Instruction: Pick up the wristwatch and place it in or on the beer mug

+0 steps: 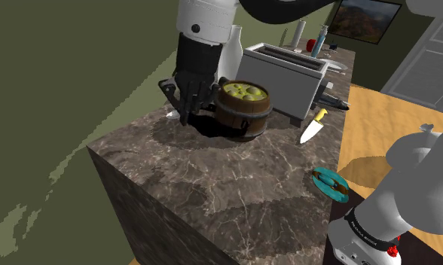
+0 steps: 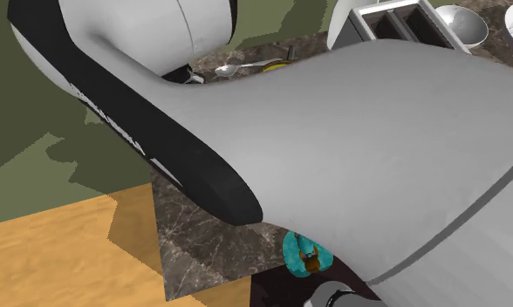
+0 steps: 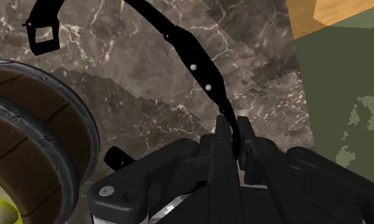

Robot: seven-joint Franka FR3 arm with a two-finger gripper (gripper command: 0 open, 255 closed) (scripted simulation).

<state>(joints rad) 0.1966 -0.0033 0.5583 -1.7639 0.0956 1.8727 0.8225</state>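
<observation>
The wristwatch [image 3: 192,57] is a thin black strap with a square buckle at its far end. In the wrist view my gripper [image 3: 233,130] is shut on one end of the strap, and the rest hangs out over the marble top. The beer mug [image 3: 33,127] is a wooden barrel with dark hoops, right beside the fingers. In the shoulder view the gripper [image 1: 187,111] hangs just off the mug's [image 1: 242,111] left side, with the watch strap [image 1: 169,89] sticking out to the right, across the front of the mug. The mug holds yellow-green round things.
A marble counter [image 1: 212,173] carries a silver toaster [image 1: 288,75], a white bottle [image 1: 233,47] and a yellow-handled knife [image 1: 314,126]. A teal plate [image 1: 331,184] lies low near the stand. A spoon [image 2: 237,67] and a bowl [image 2: 460,26] show past my arm.
</observation>
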